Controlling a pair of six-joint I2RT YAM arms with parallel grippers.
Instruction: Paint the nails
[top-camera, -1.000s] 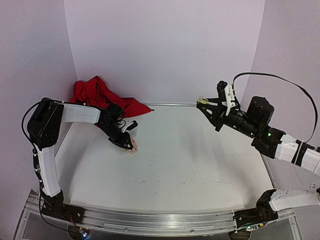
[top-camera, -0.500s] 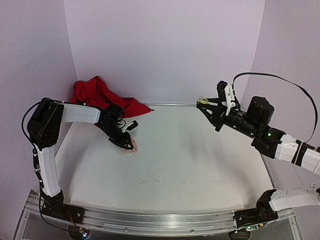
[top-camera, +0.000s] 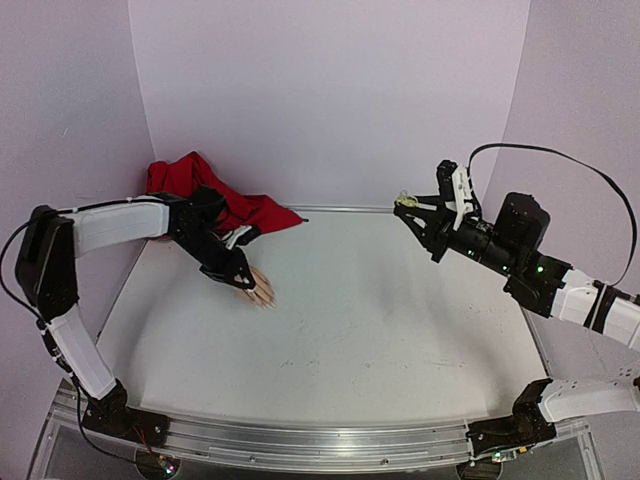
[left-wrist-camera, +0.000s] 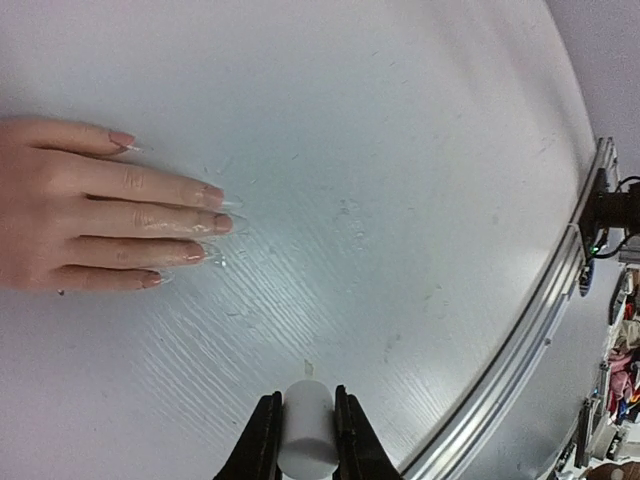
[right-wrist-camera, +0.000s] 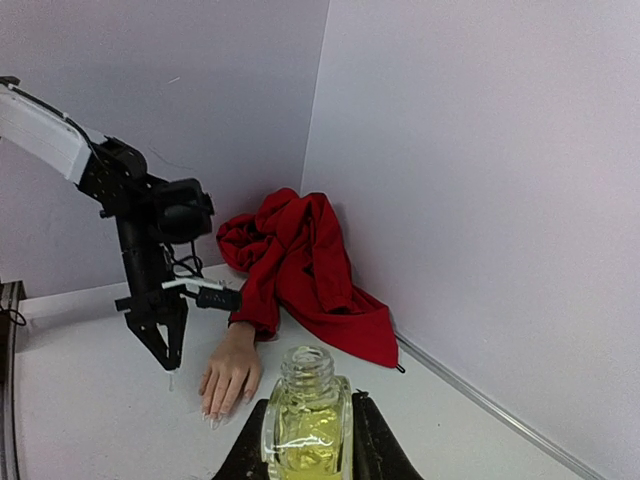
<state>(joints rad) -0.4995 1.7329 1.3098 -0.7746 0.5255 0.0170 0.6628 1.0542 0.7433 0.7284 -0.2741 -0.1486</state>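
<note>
The pale mannequin hand (top-camera: 256, 287) lies palm down on the white table, its red sleeve (top-camera: 205, 190) bunched at the back left corner. Its nails (left-wrist-camera: 214, 191) show at the left of the left wrist view, with wet gloss around the fingertips. My left gripper (top-camera: 232, 276) is shut on a white cap (left-wrist-camera: 306, 440) and hovers just left of the hand; from the right wrist view a thin brush tip (right-wrist-camera: 171, 379) hangs under it. My right gripper (top-camera: 412, 210) is shut on an uncapped yellowish glass bottle (right-wrist-camera: 305, 425), held high at the right.
The table's metal front rail (left-wrist-camera: 520, 360) runs along the near edge. Purple walls enclose the back and sides. The red cloth (right-wrist-camera: 300, 250) is heaped against the back wall. A black cable loops over the right arm (top-camera: 560, 160).
My left arm has swung back and risen, moving the gripper up and left off the hand, so the fingers now show. The right arm and bottle have barely moved.
</note>
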